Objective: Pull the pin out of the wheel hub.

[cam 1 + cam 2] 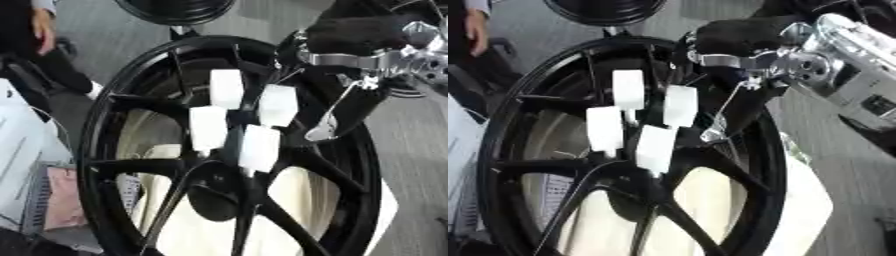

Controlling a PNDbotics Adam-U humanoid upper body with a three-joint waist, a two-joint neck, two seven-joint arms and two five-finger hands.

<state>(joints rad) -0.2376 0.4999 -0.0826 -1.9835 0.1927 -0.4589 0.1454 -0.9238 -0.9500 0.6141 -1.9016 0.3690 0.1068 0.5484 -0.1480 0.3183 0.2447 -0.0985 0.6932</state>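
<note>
Black wheel: the wheel (105, 165) fills most of both views, its spokes meeting at a dark hub (214, 192) in the lower middle.
Pins: four white pins (261, 147) stand in a cluster just above the hub, two higher, two lower, their long axes running roughly up and down the view.
Right hand: the right hand (737, 37) comes in from the upper right corner and sits over the wheel's upper right rim; its fingers reach toward the pins, but whether they are curled or straight cannot be told, as they merge with the dark rim.
Relation: the pins lie down and to the left of that hand; the upper right pin (278, 105) is nearest it.
Left hand: not visible, so the right arm is the nearer one.
Rod: a thin silver rod (337, 107), part of the right hand, runs along its thumb to a shiny tip between the hand and the pins.
Room: spokes crowd the pins' bases; their white bodies look free to grasp, and an outward pull along each pin's axis seems unobstructed.
</note>
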